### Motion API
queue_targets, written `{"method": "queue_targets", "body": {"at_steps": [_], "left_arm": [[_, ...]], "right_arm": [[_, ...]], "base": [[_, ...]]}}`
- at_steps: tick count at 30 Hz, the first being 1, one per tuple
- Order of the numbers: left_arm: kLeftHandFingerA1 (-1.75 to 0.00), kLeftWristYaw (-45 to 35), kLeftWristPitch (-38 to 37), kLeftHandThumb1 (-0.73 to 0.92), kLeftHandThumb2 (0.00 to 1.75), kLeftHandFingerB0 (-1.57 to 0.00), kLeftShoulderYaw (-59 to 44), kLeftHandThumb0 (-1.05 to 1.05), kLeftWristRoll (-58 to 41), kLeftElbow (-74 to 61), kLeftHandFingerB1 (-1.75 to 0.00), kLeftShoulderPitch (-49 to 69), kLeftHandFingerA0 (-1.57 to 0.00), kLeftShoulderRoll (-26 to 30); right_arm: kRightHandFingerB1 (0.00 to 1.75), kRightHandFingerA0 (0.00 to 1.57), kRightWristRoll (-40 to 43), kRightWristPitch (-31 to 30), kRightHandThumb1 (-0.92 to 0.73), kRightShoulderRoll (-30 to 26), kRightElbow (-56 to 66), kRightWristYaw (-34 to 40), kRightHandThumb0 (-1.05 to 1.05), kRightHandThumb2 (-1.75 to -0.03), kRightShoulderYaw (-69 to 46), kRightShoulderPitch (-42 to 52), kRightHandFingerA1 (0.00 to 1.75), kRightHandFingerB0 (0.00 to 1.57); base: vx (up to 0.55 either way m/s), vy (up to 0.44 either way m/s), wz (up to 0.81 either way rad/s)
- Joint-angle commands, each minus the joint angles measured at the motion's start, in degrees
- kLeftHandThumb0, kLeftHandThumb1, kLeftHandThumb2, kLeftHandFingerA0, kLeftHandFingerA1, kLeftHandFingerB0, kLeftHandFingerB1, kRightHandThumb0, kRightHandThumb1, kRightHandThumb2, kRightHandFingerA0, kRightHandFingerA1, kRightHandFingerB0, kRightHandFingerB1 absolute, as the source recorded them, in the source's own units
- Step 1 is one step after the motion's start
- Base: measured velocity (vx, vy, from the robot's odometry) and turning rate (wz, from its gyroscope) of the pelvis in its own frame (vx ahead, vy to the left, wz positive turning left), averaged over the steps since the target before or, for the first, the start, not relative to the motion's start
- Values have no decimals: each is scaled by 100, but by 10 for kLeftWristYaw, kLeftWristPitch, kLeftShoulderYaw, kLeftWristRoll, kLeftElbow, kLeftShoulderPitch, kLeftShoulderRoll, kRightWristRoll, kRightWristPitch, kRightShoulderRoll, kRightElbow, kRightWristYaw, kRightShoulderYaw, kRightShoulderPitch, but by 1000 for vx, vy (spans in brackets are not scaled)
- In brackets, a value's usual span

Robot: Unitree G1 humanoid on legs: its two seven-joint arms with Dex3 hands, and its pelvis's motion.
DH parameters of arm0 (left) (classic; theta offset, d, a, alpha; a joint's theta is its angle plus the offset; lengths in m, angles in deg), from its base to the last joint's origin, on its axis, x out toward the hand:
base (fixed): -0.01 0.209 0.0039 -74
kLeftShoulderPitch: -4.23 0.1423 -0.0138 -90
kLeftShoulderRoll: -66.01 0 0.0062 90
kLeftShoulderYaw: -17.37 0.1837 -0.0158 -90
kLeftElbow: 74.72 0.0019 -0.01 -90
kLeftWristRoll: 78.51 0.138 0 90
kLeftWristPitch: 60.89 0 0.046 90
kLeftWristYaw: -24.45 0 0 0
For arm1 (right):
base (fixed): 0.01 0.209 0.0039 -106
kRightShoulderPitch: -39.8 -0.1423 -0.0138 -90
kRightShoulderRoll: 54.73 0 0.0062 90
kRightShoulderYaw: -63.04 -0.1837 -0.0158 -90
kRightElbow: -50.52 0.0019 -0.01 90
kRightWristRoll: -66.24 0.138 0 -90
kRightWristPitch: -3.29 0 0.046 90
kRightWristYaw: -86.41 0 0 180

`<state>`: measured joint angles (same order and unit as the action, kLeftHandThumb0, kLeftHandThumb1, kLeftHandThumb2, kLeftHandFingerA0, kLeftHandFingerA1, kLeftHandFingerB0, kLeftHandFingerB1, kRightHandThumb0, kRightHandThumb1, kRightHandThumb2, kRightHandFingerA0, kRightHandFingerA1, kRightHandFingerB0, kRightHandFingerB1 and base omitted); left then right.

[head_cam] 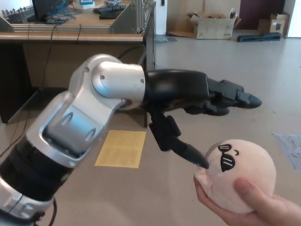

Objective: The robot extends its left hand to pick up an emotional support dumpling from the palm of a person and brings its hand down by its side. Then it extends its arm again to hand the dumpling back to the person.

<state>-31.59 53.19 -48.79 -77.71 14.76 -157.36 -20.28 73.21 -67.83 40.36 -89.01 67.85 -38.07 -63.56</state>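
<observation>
The floor [235, 70] is pale and smooth and fills most of the view. A wooden desk [84, 52] stands at the upper left, carrying metal framing and cables on its top.

The robot's left arm [80, 127] enters from the lower left. It consists of a black forearm sleeve, a silver housing and a rounded silver wrist joint. The arm extends toward the right of the view.

The left hand [188, 101] is black and is released: it holds nothing. Its two fingers [233, 96] point outward to the right, above the dumpling and apart from it. Its thumb [181, 143] angles downward, and the thumb tip lies at the upper left edge of the dumpling; contact cannot be confirmed from this view. The right hand is not in view.

The dumpling [240, 174] is a round, cream-coloured plush with a black printed face on its upper left side. It rests at the lower right, in the person's hand [254, 207]. The person's fingers cup it from below, and the thumb presses on its front.

A yellow sheet [122, 148] lies flat on the floor beneath the arm. A cardboard box [214, 26] stands open against the far wall. A dark round plate [221, 97] is set in the floor at mid-right, hidden now behind the left hand's fingers.
</observation>
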Motion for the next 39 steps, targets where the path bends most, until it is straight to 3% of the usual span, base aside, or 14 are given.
{"method": "queue_targets", "body": {"at_steps": [1, 4, 5, 12, 13, 18, 22, 28, 29, 30, 31, 36, 37, 39], "left_arm": [[0, -23, 55, 47, 58, 0, -25, -86, -21, -1, 0, -31, 0, 9], [0, -28, 70, 45, 81, 0, -72, -77, -50, 6, -2, -53, 0, 17], [0, -27, 69, 48, 55, 0, -87, -80, -56, 10, 0, -58, 0, 21], [-1, -35, 61, 50, 57, 0, -174, -85, -90, 28, 0, -51, 0, 72], [-9, -31, 48, 44, 86, 0, -222, -80, -101, 21, 0, -13, 0, 105], [-13, -20, 21, 44, 86, 0, -281, -79, -113, -3, 0, 61, 0, 136], [-15, -34, -1, 45, 83, 0, -441, -74, -173, -42, 0, 314, -5, 148], [-25, -40, -42, 39, 83, 0, -536, -69, -211, -61, -8, 503, -1, 86], [-30, -27, -86, 52, 57, 0, -553, -79, -205, -43, -12, 547, -7, 58], [-30, -11, -141, 52, 57, 0, -574, -79, -197, -22, -12, 603, -7, 21], [-37, 14, -182, 45, 88, -1, -575, -75, -175, -10, -14, 633, -2, 5], [-35, 69, -268, 49, 87, -5, -570, -78, -129, 24, -13, 684, -3, -26], [-34, 122, -325, 55, 58, -3, -556, -68, -91, 91, -22, 718, -16, -49], [-34, 144, -351, 55, 58, -3, -550, -68, -75, 120, -22, 734, -16, -59]], "right_arm": [[32, 74, 10, -15, -59, -2, 0, 0, -52, -58, -5, 1, 46, 36], [33, 74, 3, -15, -59, 0, 2, 10, -52, -58, -2, -1, 46, 37], [32, 73, 1, -15, -60, 0, 2, 11, -51, -58, -1, -2, 46, 37], [33, 73, 4, -16, -59, -4, 6, 4, -51, -58, -2, 3, 46, 37], [32, 73, 3, -17, -60, -9, 5, -1, -51, -58, -1, 3, 46, 37], [32, 73, 3, -18, -59, -13, 2, -6, -52, -58, -1, 3, 46, 37], [33, 75, 0, -10, -60, -18, 1, -13, -51, -58, 2, 24, 46, 38], [33, 74, 4, -14, -59, -15, -3, -14, -51, -58, -2, 37, 47, 38], [33, 74, 4, -10, -59, -13, -3, -11, -48, -58, -3, 41, 47, 39], [33, 74, 3, -4, -59, -11, -4, -6, -48, -58, -4, 46, 47, 39], [33, 75, 3, -2, -60, -10, -4, -3, -49, -58, -5, 49, 47, 39], [33, 75, 3, 2, -59, -9, -5, 0, -51, -58, -7, 55, 47, 39], [45, 67, 7, 3, -49, -5, -1, -2, -57, -81, -9, 61, 58, 32], [45, 67, 9, 4, -49, -3, 0, -3, -57, -81, -10, 65, 58, 32]], "base": [[0, 0, 0], [0, 0, 0], [0, 0, 0], [0, 0, 0], [0, 0, 0], [0, 0, 0], [0, 0, 0], [0, 0, 0], [0, 0, 0], [0, 0, 0], [0, 0, 0], [0, 0, 0], [0, 0, 0], [0, 0, 0]]}}
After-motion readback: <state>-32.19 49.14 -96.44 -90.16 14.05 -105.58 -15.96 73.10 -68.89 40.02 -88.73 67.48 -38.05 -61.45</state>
